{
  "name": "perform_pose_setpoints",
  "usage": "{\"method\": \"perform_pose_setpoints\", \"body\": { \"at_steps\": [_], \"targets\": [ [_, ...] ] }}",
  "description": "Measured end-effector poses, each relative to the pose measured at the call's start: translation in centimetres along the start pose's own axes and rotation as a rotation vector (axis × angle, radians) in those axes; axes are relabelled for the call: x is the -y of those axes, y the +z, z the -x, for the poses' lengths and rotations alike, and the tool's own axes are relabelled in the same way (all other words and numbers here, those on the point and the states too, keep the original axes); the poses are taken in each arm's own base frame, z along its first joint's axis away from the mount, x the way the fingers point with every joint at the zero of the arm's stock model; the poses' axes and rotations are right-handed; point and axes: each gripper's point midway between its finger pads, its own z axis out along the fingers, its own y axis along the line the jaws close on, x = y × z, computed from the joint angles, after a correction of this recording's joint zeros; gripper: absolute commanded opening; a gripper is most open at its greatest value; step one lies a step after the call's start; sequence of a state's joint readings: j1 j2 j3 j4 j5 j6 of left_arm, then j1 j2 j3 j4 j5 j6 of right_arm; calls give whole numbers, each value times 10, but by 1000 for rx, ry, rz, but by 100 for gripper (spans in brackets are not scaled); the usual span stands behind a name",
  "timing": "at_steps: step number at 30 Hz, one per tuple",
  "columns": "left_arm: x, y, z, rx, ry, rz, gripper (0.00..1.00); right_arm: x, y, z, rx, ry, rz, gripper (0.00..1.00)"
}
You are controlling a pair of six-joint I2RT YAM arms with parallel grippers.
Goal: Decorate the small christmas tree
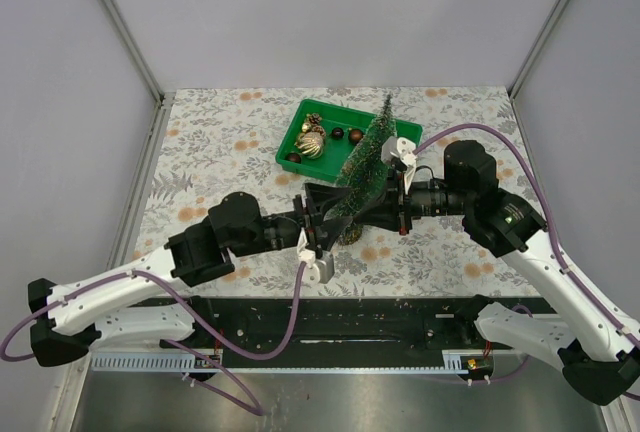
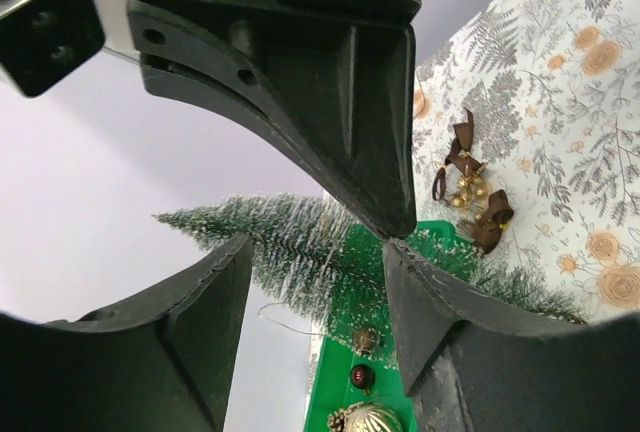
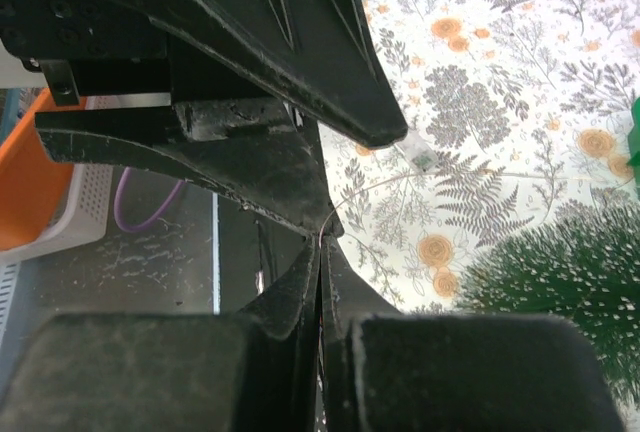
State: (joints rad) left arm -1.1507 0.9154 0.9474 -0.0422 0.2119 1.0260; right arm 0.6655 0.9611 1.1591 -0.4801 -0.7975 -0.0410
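Little of the decorating looks done: no ornament shows on the small christmas tree (image 1: 366,162), which stands on the table (image 1: 215,137) just in front of the green tray (image 1: 288,140), between the two grippers. The right gripper (image 3: 320,242) is pinched tight on a thin thread (image 3: 372,192) (what hangs from it, if anything, I cannot tell), so hanging one piece seems to be the step in hand. The left gripper (image 2: 318,252) stands partly spread with nothing between its fingers, the tree in sight beyond them. In the tray I count five pieces: one gold ball (image 1: 310,144), one pinecone (image 1: 314,120) and three small dark red balls (image 1: 337,133). One brown ribbon with gold bells (image 2: 466,187) lies on the table outside the tray. There is one tree and one tray
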Motion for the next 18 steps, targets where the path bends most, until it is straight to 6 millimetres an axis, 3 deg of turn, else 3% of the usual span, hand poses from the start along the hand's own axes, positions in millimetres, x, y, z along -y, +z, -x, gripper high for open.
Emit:
{"method": "perform_pose_setpoints", "body": {
  "at_steps": [9,18],
  "targets": [
    [9,9,-10,-38,-14,-47,54,4,-1,-8,-29,18,-28,0],
    [21,16,-19,-82,-7,-122,22,12,-4,-10,-42,6,-73,0]
  ]
}}
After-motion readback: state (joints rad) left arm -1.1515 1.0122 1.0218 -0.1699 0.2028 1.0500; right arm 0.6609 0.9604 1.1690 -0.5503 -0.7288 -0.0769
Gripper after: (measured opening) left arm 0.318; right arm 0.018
